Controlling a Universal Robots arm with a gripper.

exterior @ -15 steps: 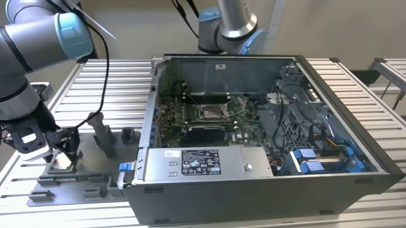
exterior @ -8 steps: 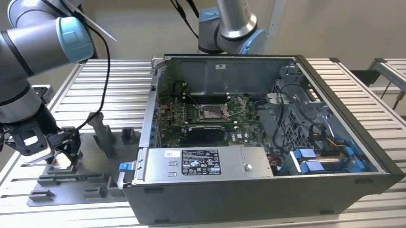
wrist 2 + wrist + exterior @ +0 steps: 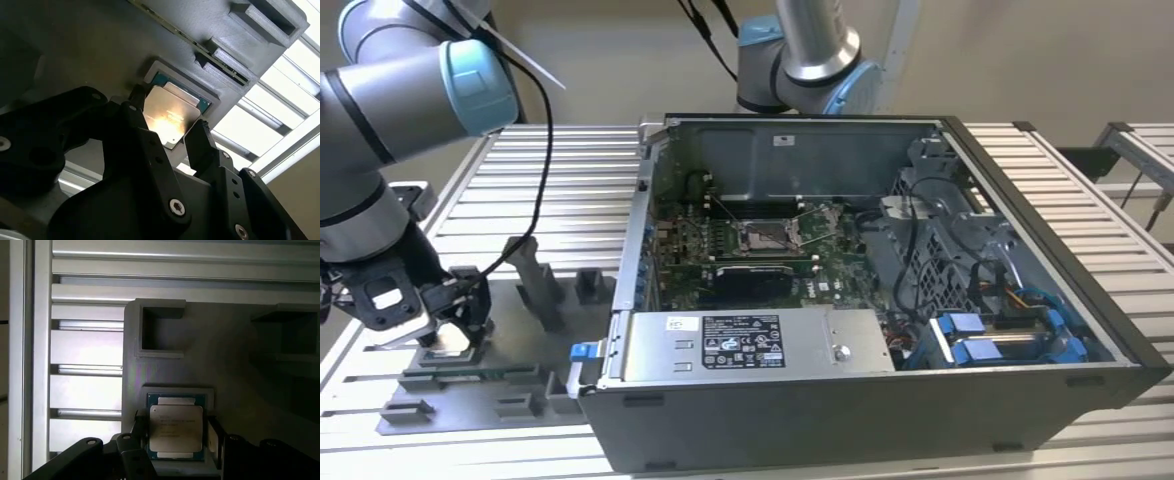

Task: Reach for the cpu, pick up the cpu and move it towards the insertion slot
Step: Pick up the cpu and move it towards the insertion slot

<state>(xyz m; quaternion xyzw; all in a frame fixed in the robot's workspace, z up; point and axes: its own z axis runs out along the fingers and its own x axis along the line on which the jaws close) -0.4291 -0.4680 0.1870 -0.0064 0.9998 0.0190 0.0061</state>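
Slatted worktop [image 3: 520, 170], grey fixture [image 3: 225, 355], silvery square cpu [image 3: 176, 427] with greenish rim flat in its recess, end effector [image 3: 167, 111] astride cpu, grip cannot be told, slot [image 3: 761, 236] well apart

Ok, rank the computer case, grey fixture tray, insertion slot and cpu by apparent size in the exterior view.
1. computer case
2. grey fixture tray
3. insertion slot and cpu: unsure, the claw hides part of the cpu
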